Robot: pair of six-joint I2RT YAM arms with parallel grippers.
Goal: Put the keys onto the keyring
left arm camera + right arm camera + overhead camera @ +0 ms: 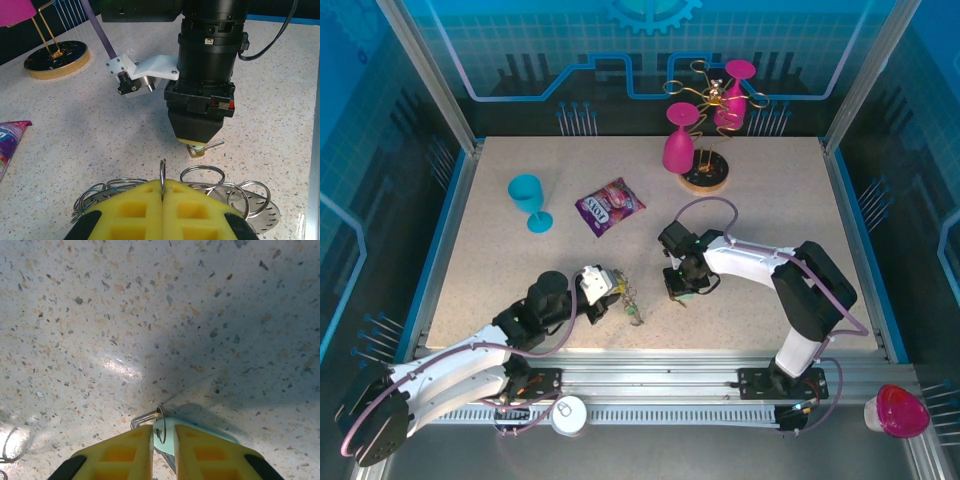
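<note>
Left claw [162, 184] is pressed tight together, pinching one upright wire loop of the keyring [262, 215]. The rest of the loops hang in the air from my fingers, well above the table [770, 200]. From the top camera, that claw [612, 290] and the keyring [632, 300] sit near the front edge, a bit left of centre. There's a speck of bright green [636, 319] at the ring's near side that looks like the green key, too small to be sure.

Right claw [163, 432] points straight down at the table just beside the keyring, with its yellow fingers nearly together. The pale key [200, 429] lies flat under the tips, its little wire ring sitting in the narrow gap between the pads. Honestly I can't tell if the pads are actually biting it. My left wrist view shows that claw [200, 142] with the key's metal blade poking out sideways at the tip.

Further back are the snack packet [610, 207], a blue cup [528, 195] and the glass rack [705, 178].
</note>
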